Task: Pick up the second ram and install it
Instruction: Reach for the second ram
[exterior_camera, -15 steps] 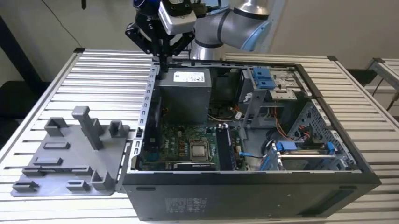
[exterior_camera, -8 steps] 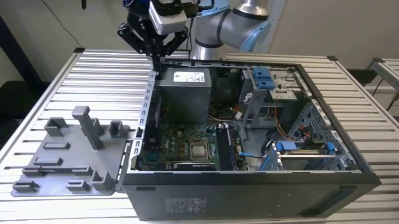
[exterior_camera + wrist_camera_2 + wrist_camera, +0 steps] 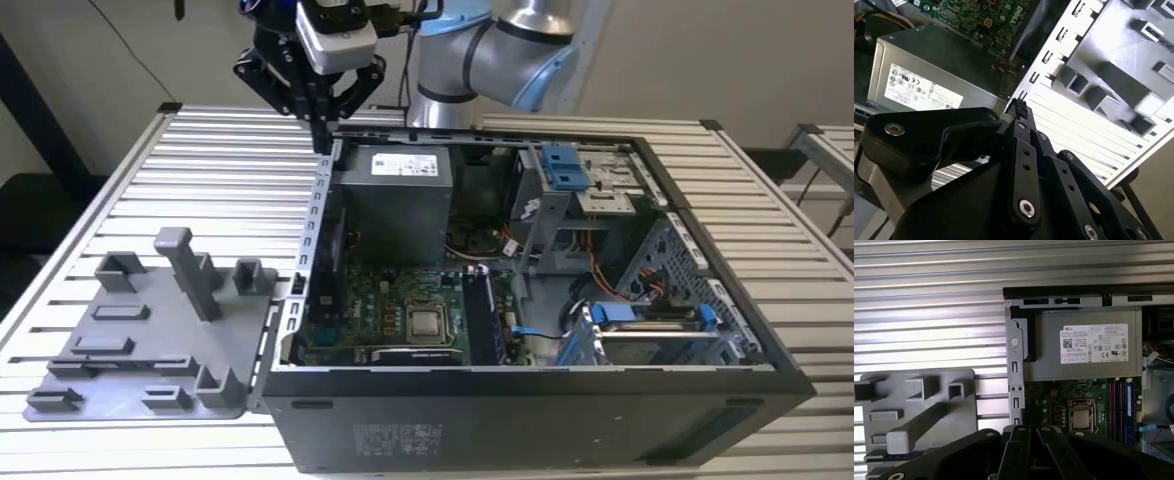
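Observation:
My gripper (image 3: 322, 143) hangs shut, with nothing seen between its fingers, over the far corner of the open computer case (image 3: 534, 400), by the power supply (image 3: 394, 200). Both wrist views show the black fingers closed to a point (image 3: 1018, 106) (image 3: 1027, 429). A thin dark strip that looks like the second ram (image 3: 127, 358) lies flat on the grey fixture plate (image 3: 134, 395) at the exterior view's left, well away from the gripper. In the first wrist view it shows as a dark strip (image 3: 891, 456) at the plate's edge (image 3: 965, 405). The memory slots (image 3: 483, 315) (image 3: 1119, 410) sit beside the processor (image 3: 427, 322).
Grey upright posts (image 3: 187, 265) rise from the fixture plate. The case holds a drive cage with blue clips (image 3: 567, 170) and blue cables (image 3: 627, 315) at the exterior view's right. Everything stands on a ribbed metal table (image 3: 214, 170). The arm's base (image 3: 447, 90) is behind the case.

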Available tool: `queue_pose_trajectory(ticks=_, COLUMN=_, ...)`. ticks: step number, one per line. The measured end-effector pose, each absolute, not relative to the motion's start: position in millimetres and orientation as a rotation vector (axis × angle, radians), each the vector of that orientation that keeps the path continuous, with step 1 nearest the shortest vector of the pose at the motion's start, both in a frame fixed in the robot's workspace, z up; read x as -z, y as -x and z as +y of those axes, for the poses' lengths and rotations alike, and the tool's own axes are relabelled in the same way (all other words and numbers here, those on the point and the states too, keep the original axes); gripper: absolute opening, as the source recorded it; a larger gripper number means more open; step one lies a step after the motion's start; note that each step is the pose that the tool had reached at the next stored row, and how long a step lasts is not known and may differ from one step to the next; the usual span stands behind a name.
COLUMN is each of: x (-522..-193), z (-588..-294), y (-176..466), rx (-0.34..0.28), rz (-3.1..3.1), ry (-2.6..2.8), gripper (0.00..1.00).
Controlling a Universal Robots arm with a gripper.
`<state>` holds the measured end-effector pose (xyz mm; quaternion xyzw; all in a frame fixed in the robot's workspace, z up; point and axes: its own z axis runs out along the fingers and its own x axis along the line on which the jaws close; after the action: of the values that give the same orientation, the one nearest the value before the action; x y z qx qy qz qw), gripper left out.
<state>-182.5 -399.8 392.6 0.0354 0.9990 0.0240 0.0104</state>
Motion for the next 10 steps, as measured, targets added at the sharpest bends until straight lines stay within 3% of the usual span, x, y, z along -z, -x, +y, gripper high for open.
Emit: queue_pose_trajectory(ticks=10, x=-392.6, z=-400.4, y=198.8, rx=-0.075, rz=3.118, ry=-0.11, gripper=0.11)
